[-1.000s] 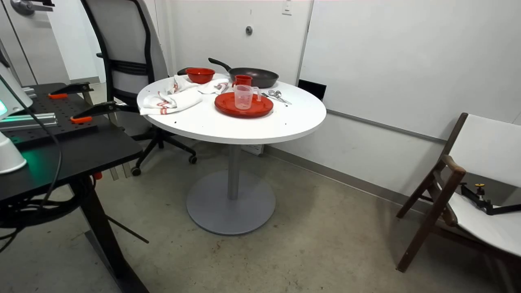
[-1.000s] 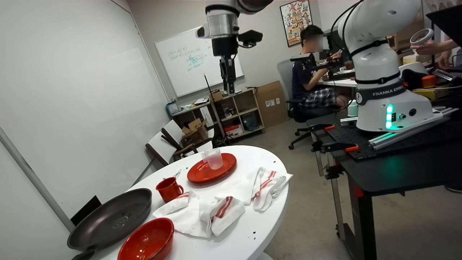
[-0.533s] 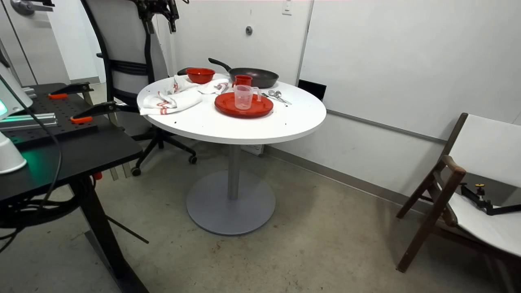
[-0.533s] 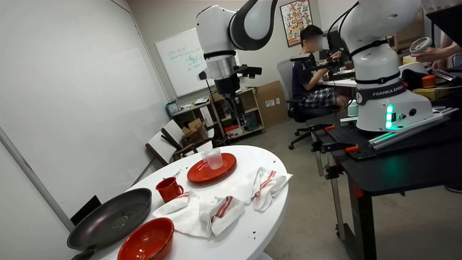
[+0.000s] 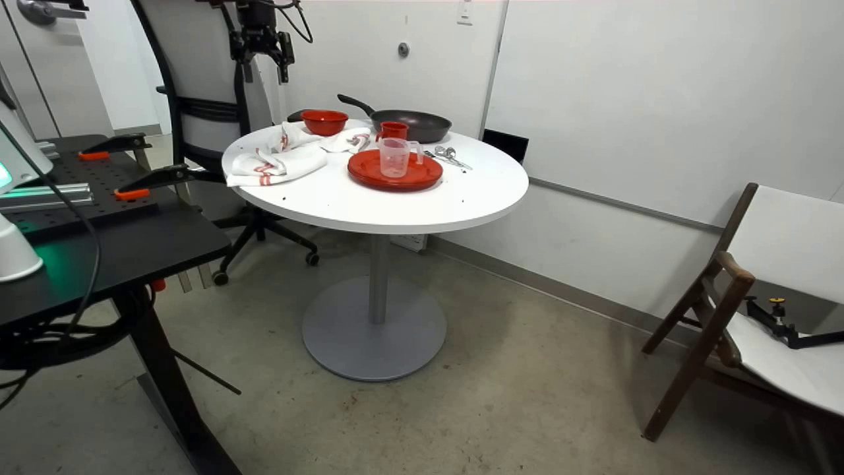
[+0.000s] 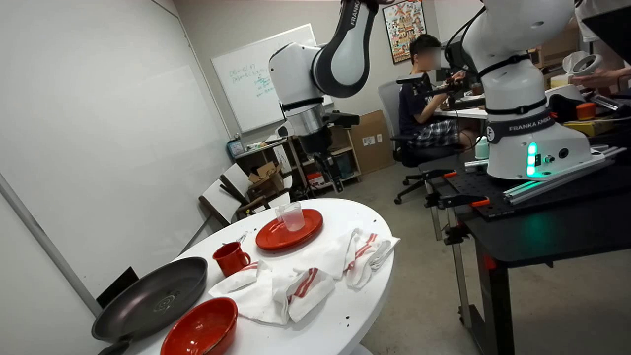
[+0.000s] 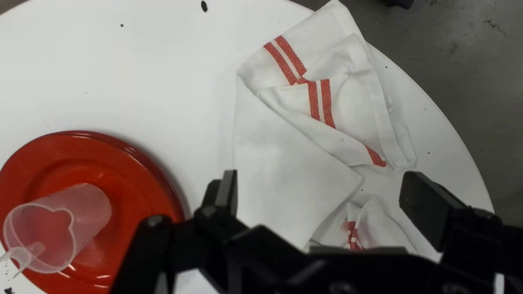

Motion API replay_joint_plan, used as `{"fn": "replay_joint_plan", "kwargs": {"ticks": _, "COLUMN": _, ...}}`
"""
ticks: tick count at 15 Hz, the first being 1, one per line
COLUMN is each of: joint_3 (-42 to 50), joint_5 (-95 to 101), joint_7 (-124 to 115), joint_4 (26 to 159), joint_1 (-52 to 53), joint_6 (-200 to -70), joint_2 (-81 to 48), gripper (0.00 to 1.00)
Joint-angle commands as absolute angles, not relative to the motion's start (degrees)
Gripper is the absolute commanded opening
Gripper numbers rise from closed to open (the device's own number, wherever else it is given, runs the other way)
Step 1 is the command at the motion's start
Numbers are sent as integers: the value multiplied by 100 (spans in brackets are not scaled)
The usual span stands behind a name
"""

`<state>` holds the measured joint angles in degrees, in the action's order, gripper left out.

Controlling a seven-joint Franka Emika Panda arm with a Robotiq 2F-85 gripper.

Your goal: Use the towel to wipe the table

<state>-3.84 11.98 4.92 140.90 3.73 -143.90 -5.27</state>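
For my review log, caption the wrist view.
Striped towel on white table, seen past the open hand; clear cup on red plates nearby.

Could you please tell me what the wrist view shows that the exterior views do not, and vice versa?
Only the wrist view shows some of the tiny dark specks between the striped towel and the curved edge of the white table; I cannot make these out in the exterior views.
Only the exterior views show the frying pan, red bowl, red mug and robot base.
Both share the towel, the table, the clear measuring cup on a red plate, and the open gripper.
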Motion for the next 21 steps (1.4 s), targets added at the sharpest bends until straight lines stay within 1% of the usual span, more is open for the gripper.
{"fn": "replay_joint_plan", "kwargs": {"ticks": 1, "joint_3": -307, "joint_5": 1336, "joint_7": 529, "joint_4": 14202, "joint_1": 345, "joint_6": -14701, "joint_2": -694, "gripper": 100}}
{"fn": "replay_joint_plan", "kwargs": {"ticks": 3, "joint_3": -271, "joint_5": 1404, "joint_7": 396, "joint_4": 14291, "joint_1": 362, "joint_6": -14995, "joint_2": -812, "gripper": 100}}
{"fn": "replay_joint_plan", "kwargs": {"ticks": 7, "joint_3": -157, "joint_5": 1641, "joint_7": 78, "joint_4": 14427, "joint_1": 463, "joint_6": -16084, "joint_2": -1175, "gripper": 100}}
{"fn": "replay_joint_plan", "kwargs": {"ticks": 12, "joint_3": 472, "joint_5": 2598, "joint_7": -679, "joint_4": 14390, "joint_1": 814, "joint_6": -17124, "joint_2": -1532, "gripper": 100}}
{"fn": "replay_joint_plan", "kwargs": {"ticks": 16, "joint_3": 1070, "joint_5": 3246, "joint_7": -1186, "joint_4": 14522, "joint_1": 1201, "joint_6": -17243, "joint_2": -1708, "gripper": 100}}
{"fn": "replay_joint_plan", "kwargs": {"ticks": 21, "joint_3": 1299, "joint_5": 3285, "joint_7": -1672, "joint_4": 14858, "joint_1": 1441, "joint_6": -17253, "joint_2": -1985, "gripper": 100}}
